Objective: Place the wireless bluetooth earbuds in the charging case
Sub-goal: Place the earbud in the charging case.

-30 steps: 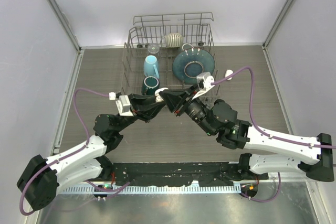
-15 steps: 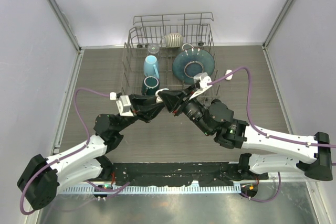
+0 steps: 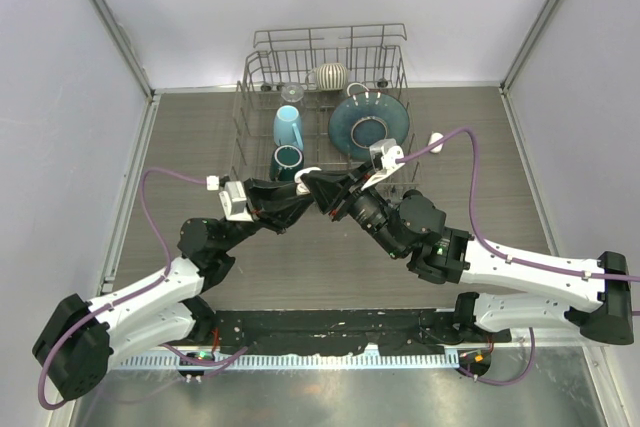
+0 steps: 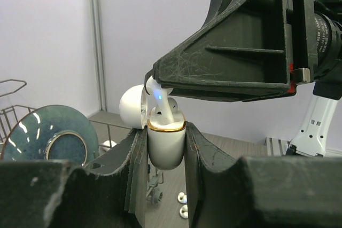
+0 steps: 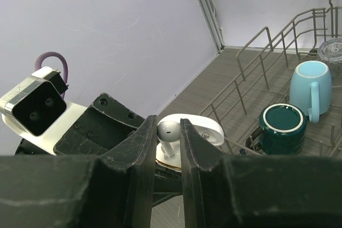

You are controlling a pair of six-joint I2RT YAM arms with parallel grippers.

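Clamped upright in the left gripper (image 4: 166, 143), fingers closed hard on its sides: a white charging case (image 4: 165, 153), gold-rimmed, lid hinged open. Pinched in the right gripper (image 5: 168, 138), jaws narrowed onto it: one glossy white earbud (image 5: 168, 131), stem pointing down into the case's open mouth, head above the rim. Both held in the air over the middle of the table (image 3: 200, 147), just in front of the dish rack's near side.

Along the table's far edge, a wire dish rack (image 3: 330, 31). Inside it: a light blue mug (image 3: 288, 127), a dark teal mug (image 3: 286, 159) nearer, a dark blue-green bowl (image 3: 368, 122) tilted on its edge, a clear glass (image 3: 291, 94), and a ribbed cream-coloured piece (image 3: 330, 75) at the back. Beside the rack's right side, a small white object (image 3: 436, 140), too small to name.
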